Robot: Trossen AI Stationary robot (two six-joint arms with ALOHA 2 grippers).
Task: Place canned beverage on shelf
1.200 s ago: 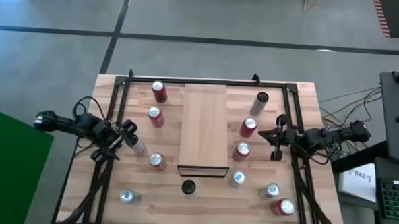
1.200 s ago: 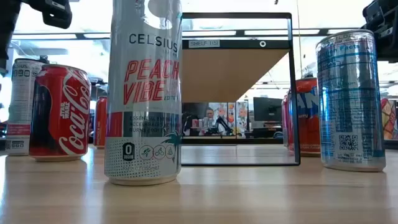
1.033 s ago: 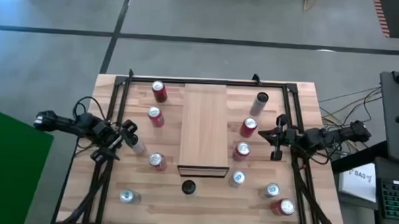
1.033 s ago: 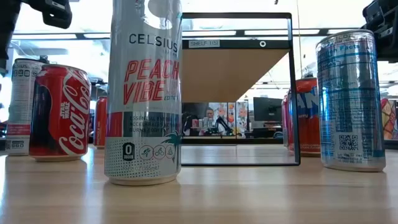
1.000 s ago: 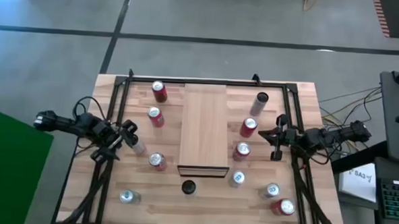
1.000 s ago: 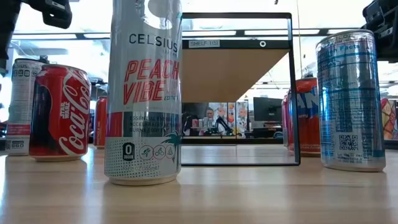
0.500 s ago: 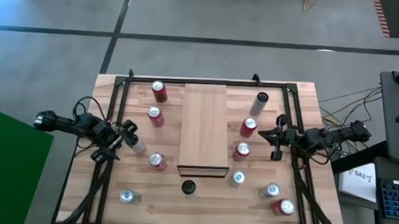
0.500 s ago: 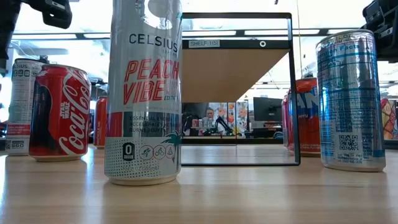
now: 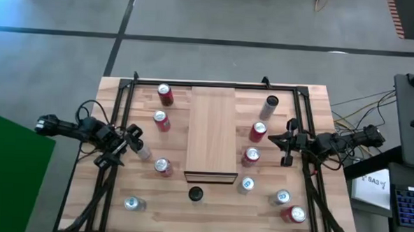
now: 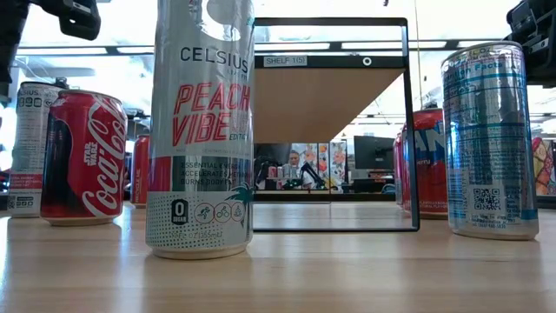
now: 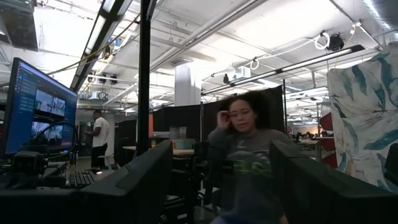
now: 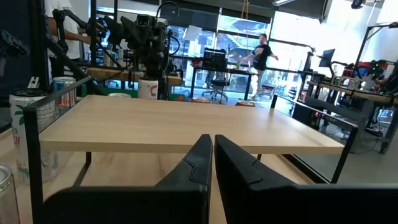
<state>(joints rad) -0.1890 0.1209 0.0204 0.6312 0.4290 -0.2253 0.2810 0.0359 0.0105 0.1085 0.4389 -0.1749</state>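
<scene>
- Planked wooden tabletop (image 9: 217, 211) in a busy workshop, framed by dark rails, carrying all that follows.
- Long raised shelf of smooth light wood (image 9: 211, 130) down the table's middle, dark-edged at one short end; top bare in both the high view and the right wrist view, no can on it.
- Red cylindrical metal cans (image 9: 160, 120), with silver and blue-and-silver ones among them, upright on the tabletop along both long sides of the shelf; none seen touching it.
- Slim silver can (image 9: 142, 153) on the table just beside the left gripper, apart from the shelf.
- Left gripper (image 9: 134, 142) near the table's left side, fingers apart, nothing between them in the left wrist view.
- Right gripper (image 9: 287, 142) near the table's right side, aimed at the shelf from about the height of its top, fingers pressed together and empty.
- Judged to be at the very start: nothing gripped, lifted or placed.
- Left to do, by that judgement: close on a can, carry it over, set it upright on the board and let go.
</scene>
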